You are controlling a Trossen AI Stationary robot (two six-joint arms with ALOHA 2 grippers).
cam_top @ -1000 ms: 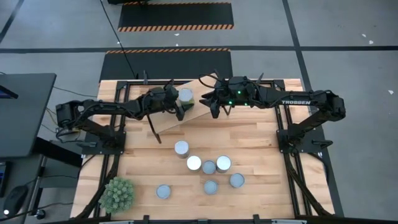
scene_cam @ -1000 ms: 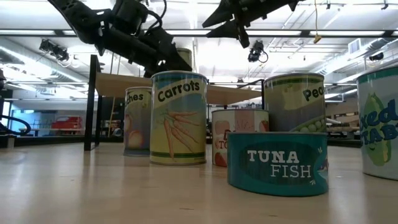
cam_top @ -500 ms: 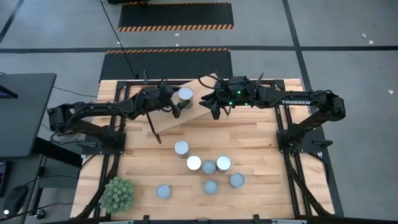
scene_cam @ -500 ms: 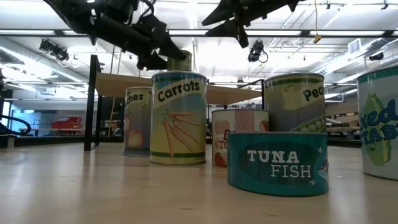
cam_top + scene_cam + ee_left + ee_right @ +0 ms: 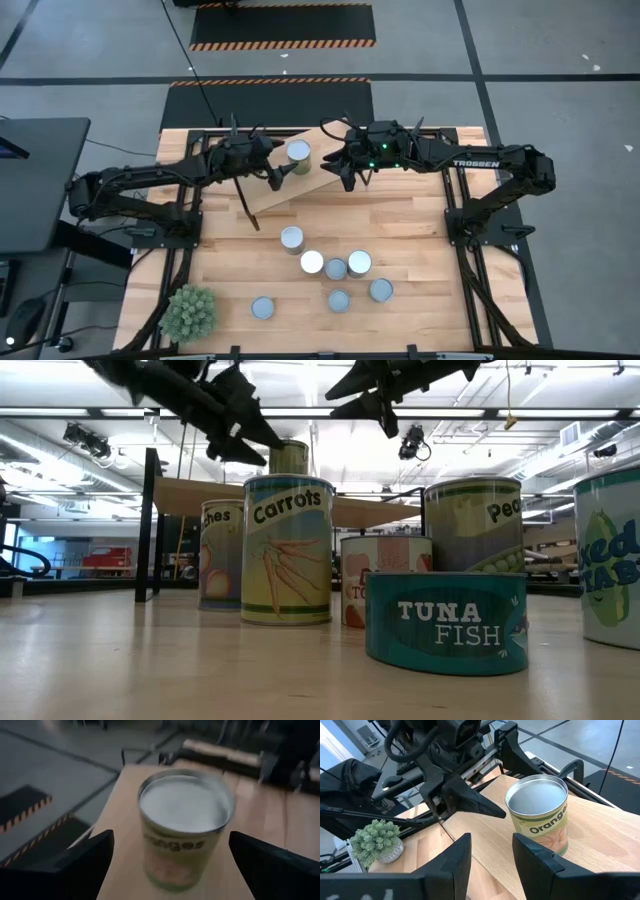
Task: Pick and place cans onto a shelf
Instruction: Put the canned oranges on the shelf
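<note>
The left gripper [image 5: 279, 176] gapes wide, empty, beside the oranges can [image 5: 298, 152] near the shelf [image 5: 300, 185] edge. The right gripper [image 5: 345, 172] hovers half-open, empty.

Shelf [image 5: 300, 180] bare beside one can [image 5: 298, 152]; seven cans [image 5: 336, 268] crowd the tabletop.

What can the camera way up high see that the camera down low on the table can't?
Only the high view shows the green plant, both whole arms, and the cans' round tops.

Only the low view shows the labels: Carrots, Tuna Fish, plus the room behind.

Both show the can on the shelf, the shelf, the open left hand beside that can, and the right hand.
</note>
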